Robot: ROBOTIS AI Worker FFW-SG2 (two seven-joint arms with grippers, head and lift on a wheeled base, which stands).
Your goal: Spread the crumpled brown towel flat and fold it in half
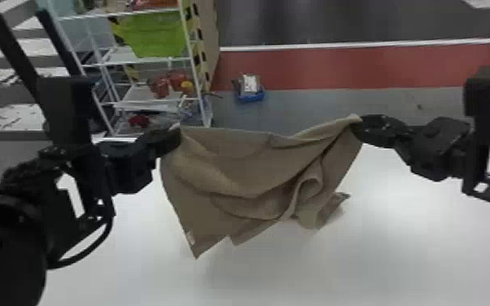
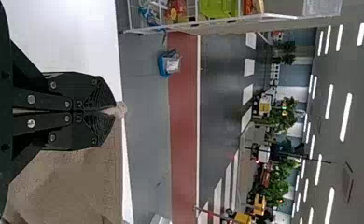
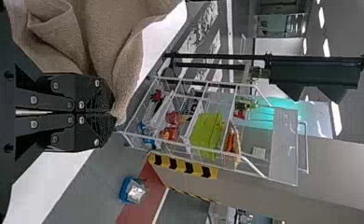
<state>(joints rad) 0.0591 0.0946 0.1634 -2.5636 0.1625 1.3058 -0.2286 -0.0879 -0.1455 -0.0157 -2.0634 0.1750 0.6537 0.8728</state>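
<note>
In the head view the brown towel (image 1: 232,171) hangs between both grippers above the white table, its upper edge sagging, with folds on its right half and a pointed lower left corner. My left gripper (image 1: 175,136) holds its upper left corner, and my right gripper (image 1: 356,124) its upper right corner. In the left wrist view the left gripper (image 2: 110,111) is shut on a small tip of the towel (image 2: 68,186). The right wrist view has the right gripper (image 3: 112,113) shut on the other corner of the towel (image 3: 110,42).
The white table (image 1: 399,252) lies under the towel. Beyond its far edge stand a white wire shelf (image 1: 150,61) with bins at the left and a blue container (image 1: 250,95) on the floor.
</note>
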